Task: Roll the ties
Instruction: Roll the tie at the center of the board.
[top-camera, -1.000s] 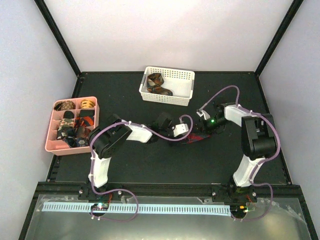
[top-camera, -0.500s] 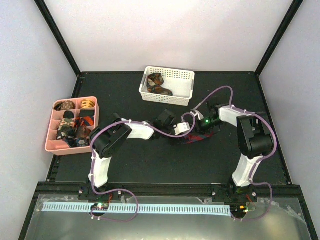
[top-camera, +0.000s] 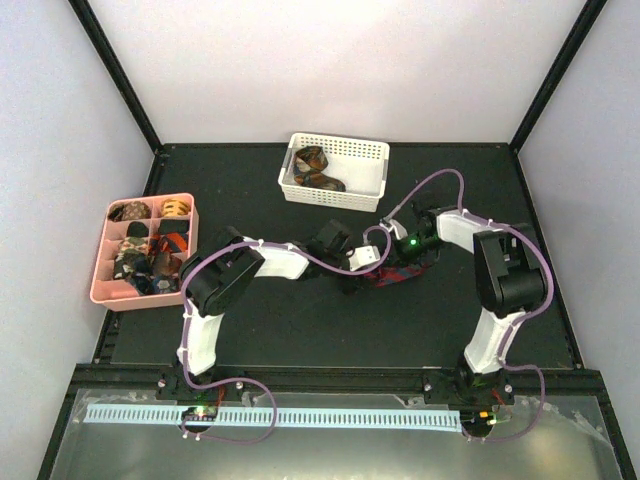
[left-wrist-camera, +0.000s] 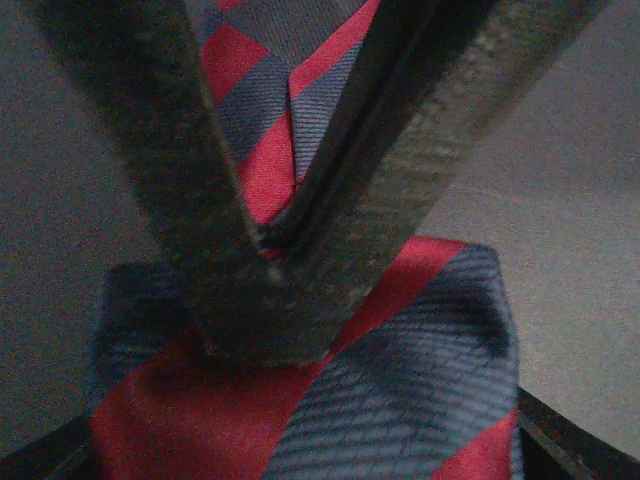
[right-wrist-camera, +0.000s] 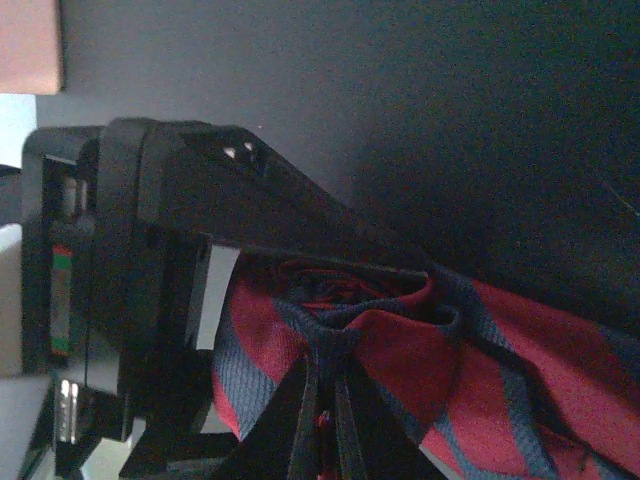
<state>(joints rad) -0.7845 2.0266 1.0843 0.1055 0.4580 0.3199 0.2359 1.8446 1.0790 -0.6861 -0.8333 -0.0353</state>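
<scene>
A red tie with dark blue-grey stripes (top-camera: 393, 275) lies partly coiled mid-table, between both grippers. In the right wrist view the tie (right-wrist-camera: 400, 350) shows its rolled end, and my right gripper (right-wrist-camera: 325, 405) is shut on a fold of it. My left gripper (top-camera: 368, 274) faces it from the left. In the left wrist view the tie (left-wrist-camera: 400, 380) fills the space between my left gripper's (left-wrist-camera: 320, 465) jaws, which stand apart at the bottom corners, open. The right gripper's fingers (left-wrist-camera: 180, 190) come in from above in a V and pinch the fabric.
A white basket (top-camera: 362, 150) at the back holds loose ties (top-camera: 315, 170). A pink divided tray (top-camera: 100, 290) at the left holds several rolled ties (top-camera: 150, 240). Purple cables (top-camera: 440, 182) loop over both arms.
My right gripper moved left onto the tie and shut on it. My left gripper slid slightly right, then opened its jaws around the coil.
</scene>
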